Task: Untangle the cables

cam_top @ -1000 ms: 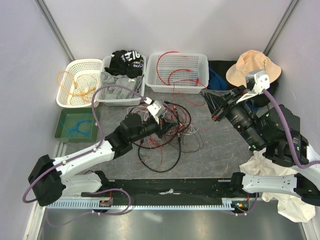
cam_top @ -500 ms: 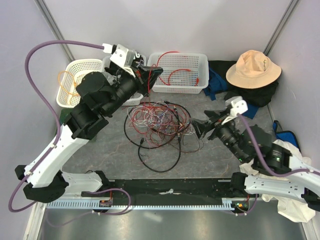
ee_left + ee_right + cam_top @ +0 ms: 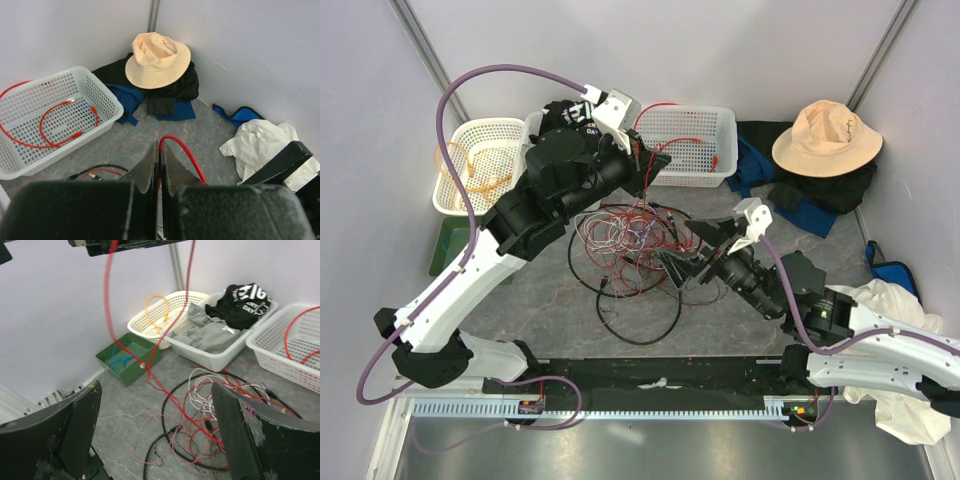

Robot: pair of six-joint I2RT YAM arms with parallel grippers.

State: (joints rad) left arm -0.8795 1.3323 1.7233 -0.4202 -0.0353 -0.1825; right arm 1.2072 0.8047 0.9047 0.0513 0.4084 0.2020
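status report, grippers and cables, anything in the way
Left gripper shut on a red cable, raised. Right gripper open, raised above the cable tangle. Red cable's lower end runs into the tangle, not free yet.

The cables (image 3: 630, 245) heaped mid-surface are red, white and black. A red cable (image 3: 181, 142) arcs from the black left gripper (image 3: 160, 147). The surface (image 3: 550, 300) is grey and marble-veined. Three white baskets stand along its far edge. The left basket (image 3: 460, 140) holds an orange cable (image 3: 470, 170). The middle basket (image 3: 210, 360) holds grey clothes (image 3: 210, 332) and a black garment (image 3: 245, 300) printed white. The right basket (image 3: 720, 120) holds red wire (image 3: 685, 140). A green tray (image 3: 142, 367) holds a blue cable (image 3: 119, 359). In the far right corner a beige hat (image 3: 820, 135) tops black cloth (image 3: 845, 185) and blue cloth (image 3: 755, 165). A white cloth (image 3: 885, 300) lies by the right edge.
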